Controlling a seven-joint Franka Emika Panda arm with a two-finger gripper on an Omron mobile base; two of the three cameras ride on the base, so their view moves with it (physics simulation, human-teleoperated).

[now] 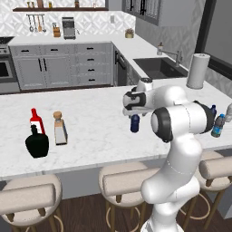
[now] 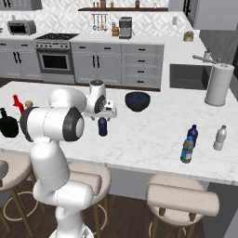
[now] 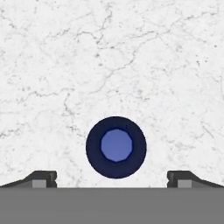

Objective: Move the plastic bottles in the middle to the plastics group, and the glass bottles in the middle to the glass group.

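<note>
Dark blue round bowl [image 2: 137,101] on the white marble counter [image 2: 153,125], toward 12 o'clock of its middle; tall white paper-towel roll [image 2: 219,84] upright at 2 o'clock near the dark sink [image 2: 186,76]; round beige stools [image 2: 183,197] along the 6 o'clock edge.

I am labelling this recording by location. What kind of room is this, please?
A rendered home kitchen, apparently: an oven set among grey cabinets, a sink in the counter, and stools along a marble island.
</note>
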